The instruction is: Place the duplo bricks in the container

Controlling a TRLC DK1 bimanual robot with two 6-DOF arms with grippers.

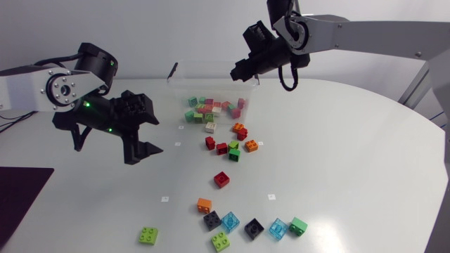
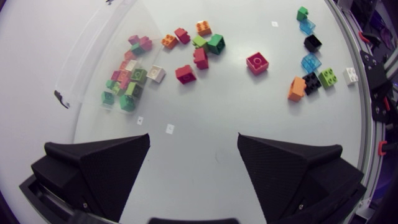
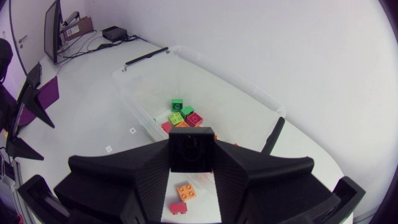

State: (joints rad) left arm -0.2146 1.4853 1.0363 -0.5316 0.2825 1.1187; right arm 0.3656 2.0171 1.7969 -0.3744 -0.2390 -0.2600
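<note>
A clear plastic container [image 1: 184, 86] stands at the back middle of the table with several coloured duplo bricks inside. My right gripper [image 1: 240, 72] hangs over its right end, shut on a black brick [image 3: 191, 148]; under it the container's rim [image 3: 205, 65] and bricks show. My left gripper [image 1: 153, 135] hovers left of the container, open and with nothing in it. Between its fingers [image 2: 194, 146] only bare table shows. Ahead of it lie the container [image 2: 93, 56] and loose bricks, among them a red brick [image 2: 257, 63].
Loose bricks lie in front of the container: a red, orange and green cluster [image 1: 234, 145], a single red brick [image 1: 222, 179], and a row near the front edge with orange [image 1: 204, 205], black [image 1: 212, 221], blue [image 1: 278, 228] and lime [image 1: 148, 235] ones.
</note>
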